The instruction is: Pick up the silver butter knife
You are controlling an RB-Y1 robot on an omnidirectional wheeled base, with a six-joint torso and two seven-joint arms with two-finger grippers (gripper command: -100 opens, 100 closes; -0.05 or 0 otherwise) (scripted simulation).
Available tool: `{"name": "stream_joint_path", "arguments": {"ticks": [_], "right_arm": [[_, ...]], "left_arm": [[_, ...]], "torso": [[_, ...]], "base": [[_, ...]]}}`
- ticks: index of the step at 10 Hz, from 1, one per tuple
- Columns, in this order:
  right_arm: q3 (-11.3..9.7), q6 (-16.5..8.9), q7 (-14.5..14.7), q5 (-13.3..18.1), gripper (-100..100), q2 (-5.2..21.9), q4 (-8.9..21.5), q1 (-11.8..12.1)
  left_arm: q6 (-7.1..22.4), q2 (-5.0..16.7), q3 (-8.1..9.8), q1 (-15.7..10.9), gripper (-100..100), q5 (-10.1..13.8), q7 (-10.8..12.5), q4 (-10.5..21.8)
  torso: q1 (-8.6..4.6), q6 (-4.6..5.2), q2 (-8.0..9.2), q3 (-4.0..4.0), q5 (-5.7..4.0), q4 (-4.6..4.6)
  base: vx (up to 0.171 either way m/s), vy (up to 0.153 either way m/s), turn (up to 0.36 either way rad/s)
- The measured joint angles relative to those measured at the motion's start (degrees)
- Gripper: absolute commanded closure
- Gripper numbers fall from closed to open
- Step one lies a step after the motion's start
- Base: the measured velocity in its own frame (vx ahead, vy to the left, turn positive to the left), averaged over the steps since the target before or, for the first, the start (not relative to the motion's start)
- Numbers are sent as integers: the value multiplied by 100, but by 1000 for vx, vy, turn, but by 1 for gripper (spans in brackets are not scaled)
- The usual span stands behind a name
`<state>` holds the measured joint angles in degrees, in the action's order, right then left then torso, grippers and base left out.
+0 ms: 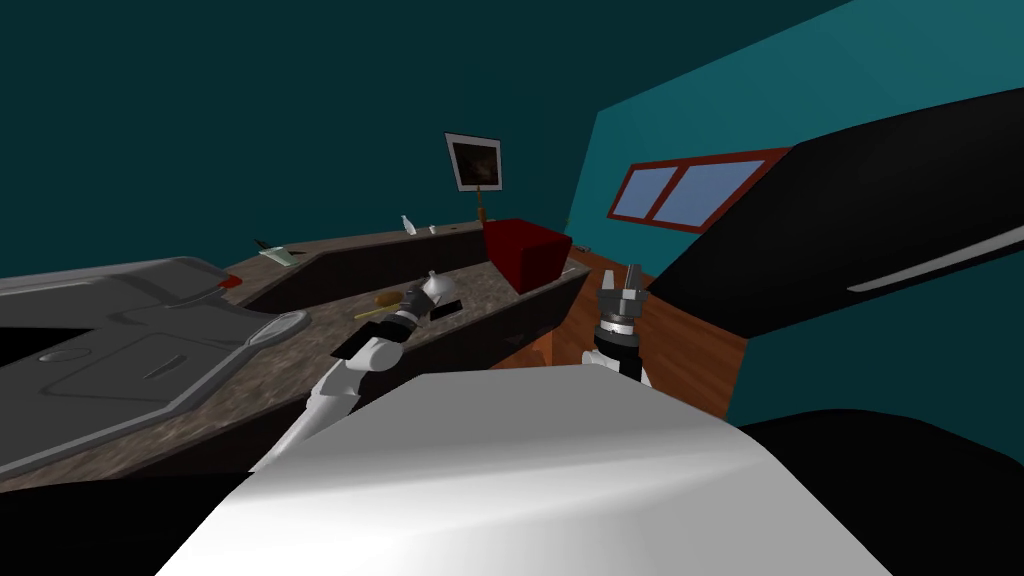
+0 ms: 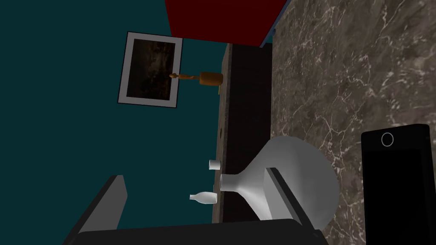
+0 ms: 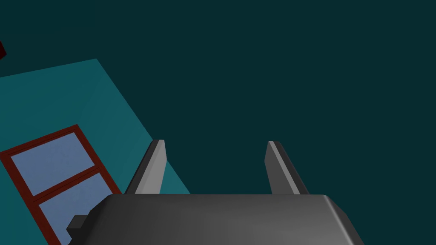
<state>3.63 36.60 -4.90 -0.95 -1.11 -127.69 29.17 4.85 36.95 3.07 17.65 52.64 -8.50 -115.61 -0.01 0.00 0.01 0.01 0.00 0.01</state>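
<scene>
1. My left gripper (image 1: 418, 300) is out over the brown marbled counter (image 1: 300, 370), fingers spread and holding nothing. My right gripper (image 1: 620, 278) is raised beside me, clear of the counter, also spread and empty.
2. The butter knife (image 1: 368, 312), as best I can judge, is not the thin yellow strip lying flat on the counter just beside my left forearm, behind the gripper rather than ahead of it. That strip reads yellowish rather than silver, so I take it for something else.
3. I expect the knife to be light, stiff and slick. Lying flat on stone, it would offer little height to pinch. I would come from above and close across the narrow width at the handle end, expecting it to skid if one finger lands first.
4. A small brown lump (image 1: 384, 298) sits just beyond the strip. Ahead of my left gripper stands a round grey flask (image 2: 298, 178), one finger overlapping it in the wrist view. A black phone (image 2: 398, 183) lies flat just beside the flask, which looks easy to tip.
5. The counter's front edge runs near my forearm, so I have room to pull back.
6. Farther off, a dark red box (image 1: 527, 250) closes the counter's end, a grey sink (image 1: 120, 340) lies to the left, and a small white bottle (image 1: 407, 224) stands on the back ledge.
</scene>
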Motion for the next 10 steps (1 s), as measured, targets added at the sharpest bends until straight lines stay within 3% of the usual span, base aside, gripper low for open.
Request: {"name": "stream_joint_path", "arguments": {"ticks": [4,6,7,10], "right_arm": [[0,0,0,0,0,0,0,0],[0,0,0,0,0,0,0,1],[0,0,0,0,0,0,0,0],[0,0,0,0,0,0,0,0]], "left_arm": [[434,366,7,-36,-100,582,54,233],[634,695,-29,-91,-100,976,104,479],[712,967,-30,-52,-100,1243,131,582],[1092,1139,-45,-168,-100,1559,187,821]], "torso": [[-1,-2,-4,-2,0,-1],[-4,-2,-6,-4,-1,-1],[-6,-1,-8,-5,-2,-2],[-5,0,-10,-6,-1,-2]], "base": [[0,-12,-49],[8,-26,-46],[9,-25,-35],[11,-19,-33]]}}
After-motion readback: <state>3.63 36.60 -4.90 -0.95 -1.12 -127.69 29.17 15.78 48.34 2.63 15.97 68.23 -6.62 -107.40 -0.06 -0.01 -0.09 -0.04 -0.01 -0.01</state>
